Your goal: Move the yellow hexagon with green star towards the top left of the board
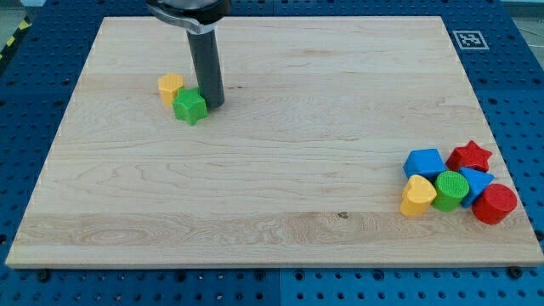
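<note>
Jaws are absent on this rig, so no spread or pinched state applies: your arm ends in a straight dark rod, and my tip (212, 104) stands on the wooden board (272, 212) touching, or just beside, the view's right side of the green star (190, 105). That star sits against the lower right side of the yellow hexagon (170, 86); both lie in the board's upper left area, though not yet at the corner. Judge both blocks as small, rigid and light, likely to slide freely on the smooth wood and to rotate if contact falls off centre. You cannot grasp them; apply contact on the star's right or lower-right face so that the push line passes through both blocks toward the view's top left. Expect the pair to separate or fan apart if the line drifts. Well apart, at the view's lower right, rests a cluster: a blue block (424, 161), a red star (470, 156), a yellow heart (416, 196), a green cylinder (450, 189), another blue block (478, 180) and a red cylinder (495, 204).
</note>
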Available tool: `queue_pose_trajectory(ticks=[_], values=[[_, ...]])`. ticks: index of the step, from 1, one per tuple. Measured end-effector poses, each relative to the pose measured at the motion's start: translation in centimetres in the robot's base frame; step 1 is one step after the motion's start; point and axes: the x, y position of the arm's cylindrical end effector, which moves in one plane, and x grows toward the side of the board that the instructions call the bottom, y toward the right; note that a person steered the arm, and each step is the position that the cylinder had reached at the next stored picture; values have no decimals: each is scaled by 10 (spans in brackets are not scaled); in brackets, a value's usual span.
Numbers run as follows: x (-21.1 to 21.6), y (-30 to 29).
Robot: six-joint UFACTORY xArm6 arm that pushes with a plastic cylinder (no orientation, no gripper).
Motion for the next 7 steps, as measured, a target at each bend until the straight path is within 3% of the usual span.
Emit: queue_pose_trajectory(ticks=[2, 7], values=[[30, 65], [26, -38]])
